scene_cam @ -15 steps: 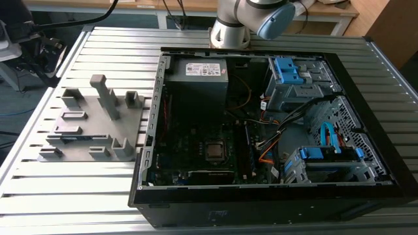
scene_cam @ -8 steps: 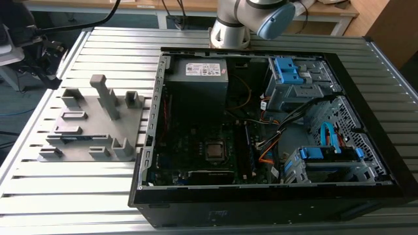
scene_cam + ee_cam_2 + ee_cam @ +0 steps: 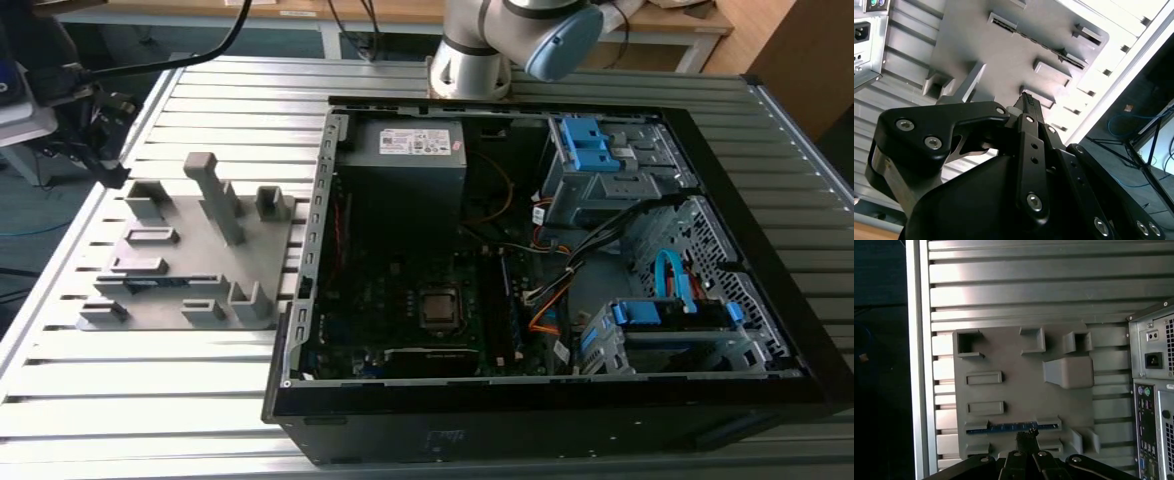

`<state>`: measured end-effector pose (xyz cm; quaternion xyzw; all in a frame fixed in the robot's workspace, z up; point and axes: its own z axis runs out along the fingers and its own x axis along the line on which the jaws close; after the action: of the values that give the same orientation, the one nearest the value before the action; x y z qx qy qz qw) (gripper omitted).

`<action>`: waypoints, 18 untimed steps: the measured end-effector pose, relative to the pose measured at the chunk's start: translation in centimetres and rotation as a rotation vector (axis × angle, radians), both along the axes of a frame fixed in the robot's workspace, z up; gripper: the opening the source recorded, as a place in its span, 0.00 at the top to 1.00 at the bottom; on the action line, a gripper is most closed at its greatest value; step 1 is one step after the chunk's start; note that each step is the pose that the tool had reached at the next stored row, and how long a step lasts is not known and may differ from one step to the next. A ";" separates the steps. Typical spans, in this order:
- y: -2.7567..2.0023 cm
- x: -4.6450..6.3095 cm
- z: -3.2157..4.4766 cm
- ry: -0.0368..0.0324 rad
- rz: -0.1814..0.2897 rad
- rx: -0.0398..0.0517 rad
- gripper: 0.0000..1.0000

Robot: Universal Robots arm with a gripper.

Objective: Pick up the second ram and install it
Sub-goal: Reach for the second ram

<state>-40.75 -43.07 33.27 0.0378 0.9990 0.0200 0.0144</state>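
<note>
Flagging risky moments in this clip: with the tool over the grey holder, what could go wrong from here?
1. The second ram lies in a narrow slot of the grey holder plate, between raised blocks. The tool, still well above it, could strike a block or grip the stick off-centre.
2. In the exterior view, loose cables run beside the motherboard inside the computer case; they might snag a carried stick.

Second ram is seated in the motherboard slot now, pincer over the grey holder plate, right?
No. The second ram is not in the motherboard slot: it lies in a slot of the grey holder plate, as the first wrist view shows. The pincer is over the grey holder plate, well above the ram.
</note>
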 end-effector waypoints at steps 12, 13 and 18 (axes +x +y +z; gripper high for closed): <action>-0.02 0.0 -1.14 0.0000 0.000 -0.0002 0.90; -0.02 0.0 -1.25 0.0000 0.000 -0.0002 0.90; -0.03 0.0 -1.79 0.0000 0.000 -0.0002 0.90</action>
<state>-40.75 -43.09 31.48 0.0378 0.9990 0.0199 0.0144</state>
